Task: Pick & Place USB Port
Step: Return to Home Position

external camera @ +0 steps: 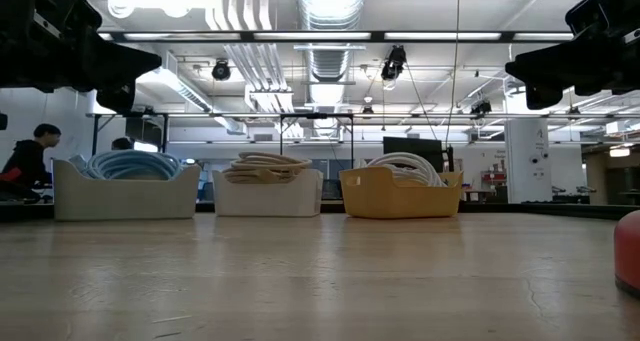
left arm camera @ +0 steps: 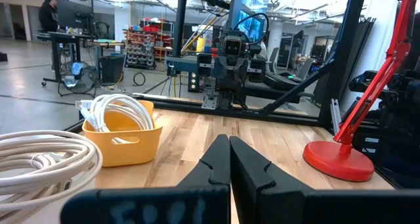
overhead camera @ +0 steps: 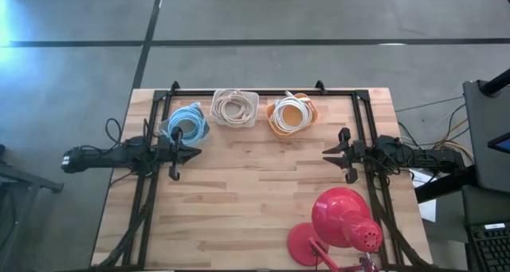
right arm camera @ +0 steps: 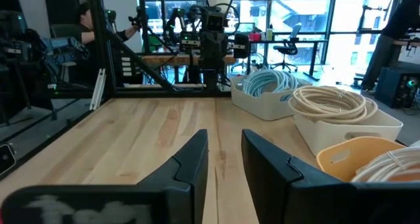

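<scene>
Three bins stand in a row along the table's far edge. A white bin with a coiled blue cable is on the left. A white bin with a cream cable is in the middle. A yellow bin with a white cable is on the right. My left gripper hovers just near of the blue-cable bin, shut on nothing. My right gripper hovers at the table's right side, open and holding nothing. The two grippers point toward each other.
A red desk lamp stands at the table's near right corner, its base close to the right arm. A black frame runs along the far edge and both sides of the table. Bare wood lies between the grippers.
</scene>
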Controlling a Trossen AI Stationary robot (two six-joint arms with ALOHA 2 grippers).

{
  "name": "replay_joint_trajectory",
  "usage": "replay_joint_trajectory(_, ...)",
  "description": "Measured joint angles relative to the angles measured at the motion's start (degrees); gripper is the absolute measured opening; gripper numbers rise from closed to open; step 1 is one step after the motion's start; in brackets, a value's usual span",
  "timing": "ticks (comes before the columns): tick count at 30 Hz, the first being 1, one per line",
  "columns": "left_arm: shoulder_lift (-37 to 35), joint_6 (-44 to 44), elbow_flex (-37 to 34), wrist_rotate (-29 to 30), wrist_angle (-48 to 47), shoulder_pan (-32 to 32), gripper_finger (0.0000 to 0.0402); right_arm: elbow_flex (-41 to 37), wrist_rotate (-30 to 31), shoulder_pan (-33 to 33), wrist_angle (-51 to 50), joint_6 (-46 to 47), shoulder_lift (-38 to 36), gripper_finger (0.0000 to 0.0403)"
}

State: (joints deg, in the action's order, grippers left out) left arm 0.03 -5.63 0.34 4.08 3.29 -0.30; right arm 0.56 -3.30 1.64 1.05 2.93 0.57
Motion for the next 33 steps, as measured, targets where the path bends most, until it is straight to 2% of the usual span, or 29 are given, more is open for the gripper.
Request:
replay_joint_trajectory(13,0.00,0.00,0.00,0.00,0.00,-0.01,0.0000,0.00,-0.01,0.01,0.00,-0.03,0.00,0.0068)
replay_joint_trajectory(33,0.00,0.00,0.00,0.00,0.00,-0.01,0.0000,0.00,0.00,0.01,0.00,0.02,-0.01,0.0090)
